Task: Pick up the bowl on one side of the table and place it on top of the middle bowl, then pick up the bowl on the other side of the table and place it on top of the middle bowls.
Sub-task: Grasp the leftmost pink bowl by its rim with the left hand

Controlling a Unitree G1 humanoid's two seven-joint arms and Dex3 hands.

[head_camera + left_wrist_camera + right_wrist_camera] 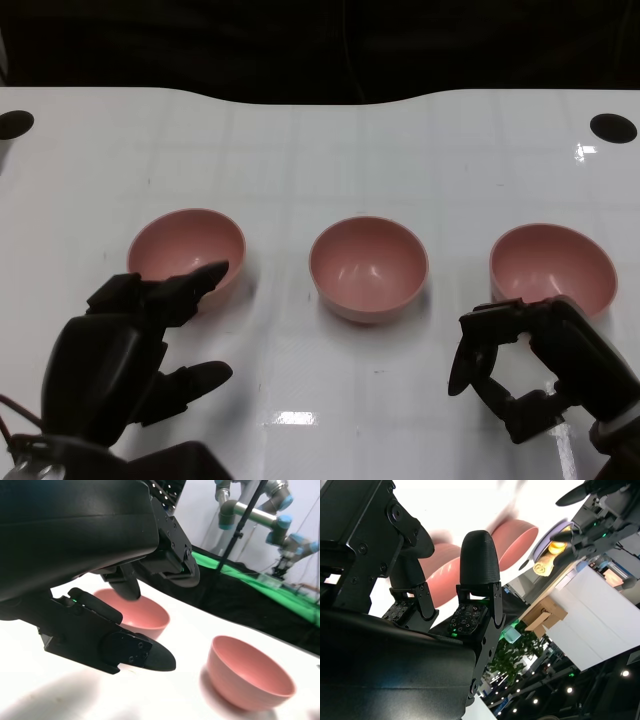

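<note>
Bowls upright, left bowl (186, 247), middle bowl (368, 267), right bowl (552, 266), left hand (130, 345) spread and right hand (540, 365) closed, empty

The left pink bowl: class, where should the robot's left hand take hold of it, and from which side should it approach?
Probably at the near rim of the left bowl, coming from the robot's side. The bowl stands upright and open, so its thin rim can be pinched between fingers inside and outside the wall. The left hand is open and already just in front of that edge, fingertips over it.

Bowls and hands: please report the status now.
Both hands empty: left hand fingers apart by left pink bowl, right hand closed by right pink bowl. Middle pink bowl bare, nothing stacked. Nothing in the way.
</note>
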